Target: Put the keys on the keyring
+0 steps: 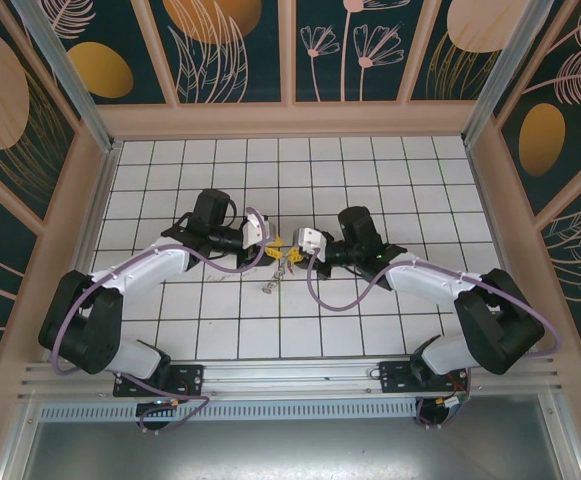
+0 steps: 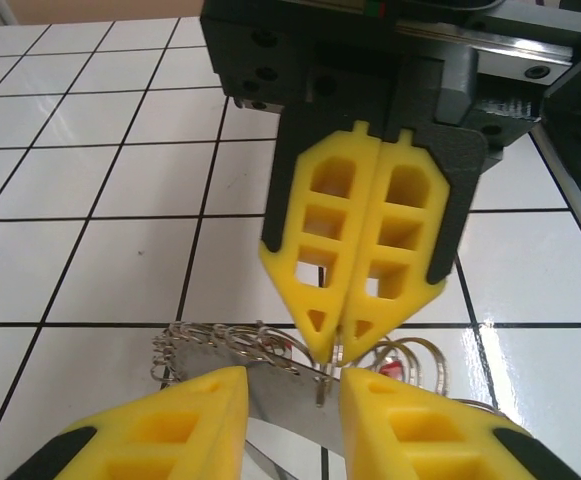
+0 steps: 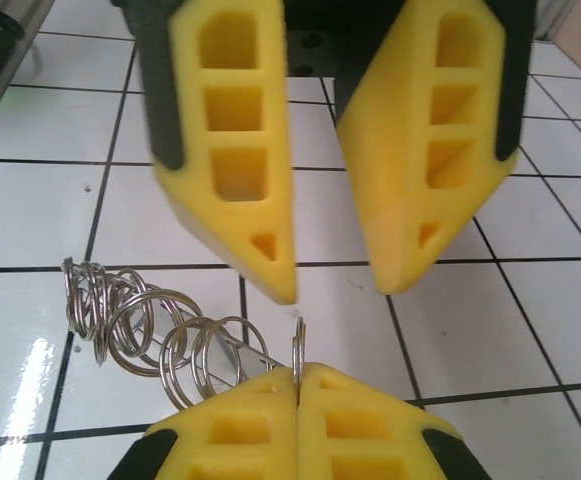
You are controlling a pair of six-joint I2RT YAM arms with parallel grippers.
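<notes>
Currently: right gripper [image 3: 297,372] is pinching shut on the keyring [image 3: 82,300], which is dangling from it over the table [image 3: 30,120]. Left gripper [image 3: 335,290] is waiting open just beside. Risk you are facing: thin wire twisting or slipping free under an off-centre squeeze.

A robotics lab cell: dark leaf-printed panels [image 1: 238,50] wall a white tiled counter [image 1: 370,335], with a silvery aluminium rail [image 1: 290,373] near and two black-and-white robot arms [image 1: 150,266].

Keyring [image 3: 185,348]: string of silvery wire rings along a flat metal strip, mid-table over white tiles. Key [image 2: 391,369]: red head, partly hidden behind loops.
</notes>
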